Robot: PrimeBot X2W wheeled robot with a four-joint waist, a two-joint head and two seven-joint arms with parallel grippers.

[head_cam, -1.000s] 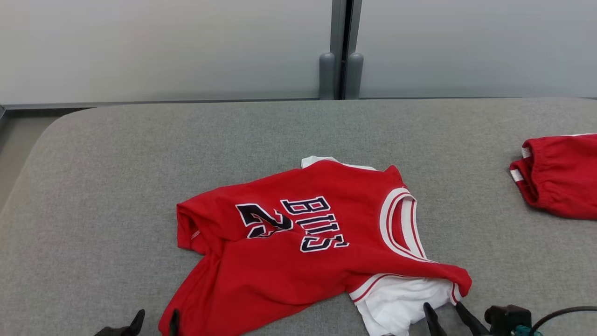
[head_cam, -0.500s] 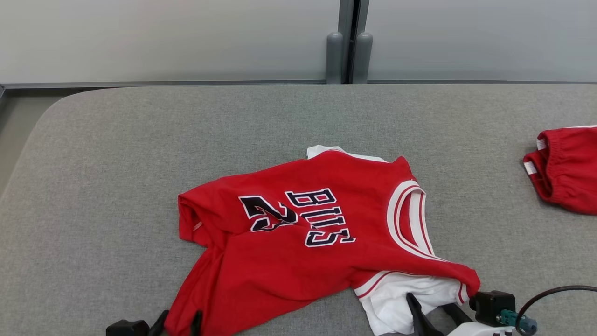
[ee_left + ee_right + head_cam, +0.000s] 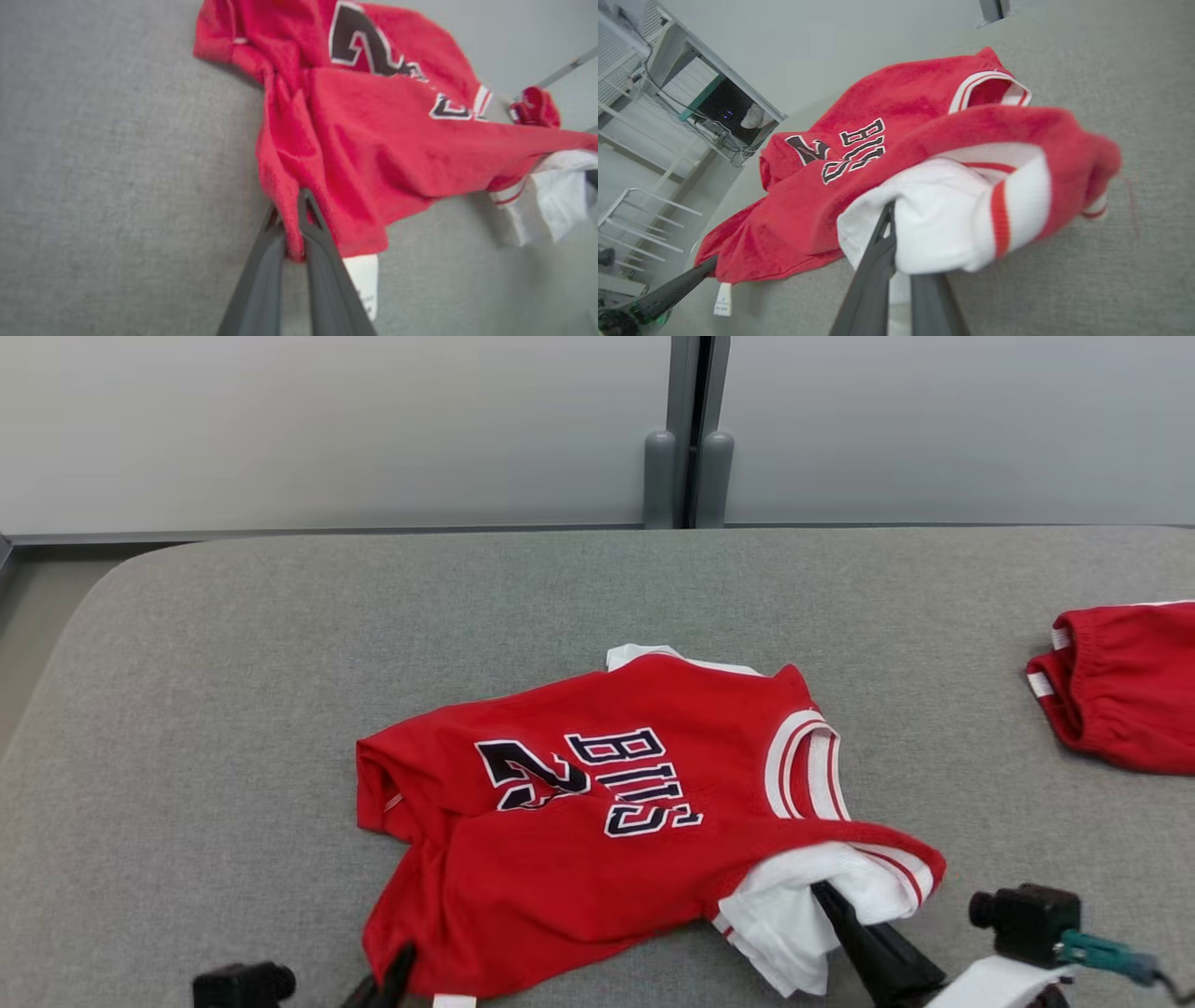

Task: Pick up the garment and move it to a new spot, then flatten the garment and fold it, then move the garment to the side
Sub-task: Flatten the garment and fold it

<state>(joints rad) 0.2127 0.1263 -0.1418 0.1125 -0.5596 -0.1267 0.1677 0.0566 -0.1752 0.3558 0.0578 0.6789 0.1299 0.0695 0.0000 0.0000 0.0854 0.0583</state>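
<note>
Two pinches: left jaws nip garment (image 3: 560,859) red hem, right jaws nip its white edge; rest spread between.

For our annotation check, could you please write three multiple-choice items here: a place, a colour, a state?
1. Where does the other red garment lie relative to the jersey? A on top of it; B apart, on the robot's right; C apart, on the robot's left.
2. What colour is the jersey's lettering? A yellow; B green; C dark with a white outline.
3. The left gripper is: A shut on the jersey's red edge; B open wide; C shut on nothing.
Answers: 1 B, it sits by the head view's right edge. 2 C, as seen on the chest. 3 A, red cloth is pinched between its fingers.
</note>
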